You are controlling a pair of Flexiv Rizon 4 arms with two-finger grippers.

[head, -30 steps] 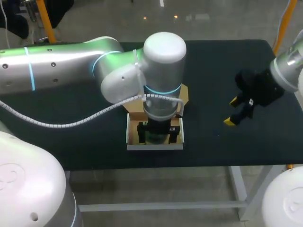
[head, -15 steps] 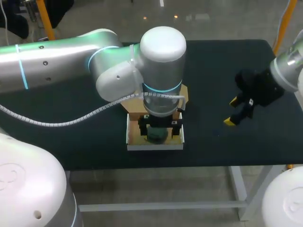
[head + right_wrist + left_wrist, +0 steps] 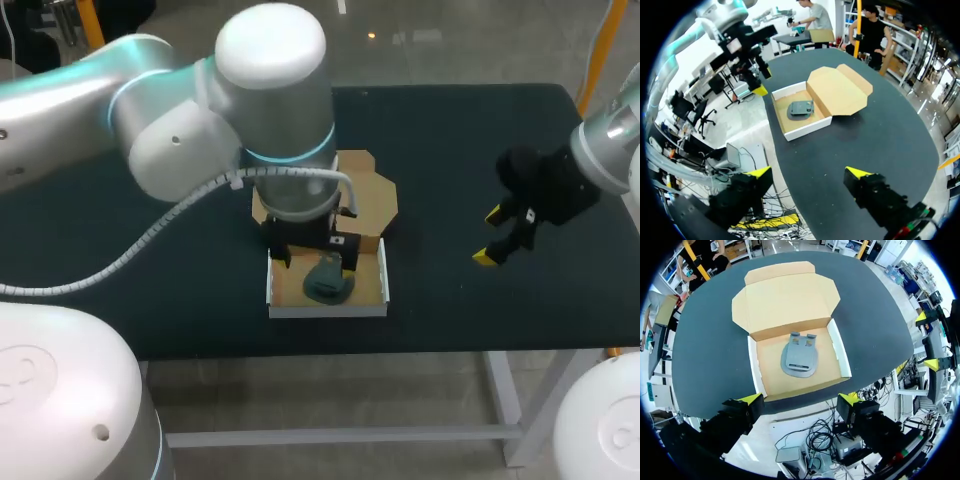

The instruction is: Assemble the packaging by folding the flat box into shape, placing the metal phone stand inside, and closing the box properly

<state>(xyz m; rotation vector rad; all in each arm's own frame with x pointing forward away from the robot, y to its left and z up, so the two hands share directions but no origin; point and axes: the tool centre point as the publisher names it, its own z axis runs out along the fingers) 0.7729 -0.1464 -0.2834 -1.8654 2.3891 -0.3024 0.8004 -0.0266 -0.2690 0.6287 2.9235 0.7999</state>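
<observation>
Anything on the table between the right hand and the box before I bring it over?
Nothing: only bare table lies between the right hand and the box. The head view shows it, and the right wrist view agrees.

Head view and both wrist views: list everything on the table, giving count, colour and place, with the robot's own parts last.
table: one, black, under everything
box: one, brown inside with white walls, open, near the table's front edge
lid: one, brown, lying flat behind the box and joined to it
stand: one, grey, lying on the box's floor
left tool: one, black with yellow tips, open and empty, above the box
right tool: one, black with yellow tips, open and empty, over the table's right part, away from the box
</observation>
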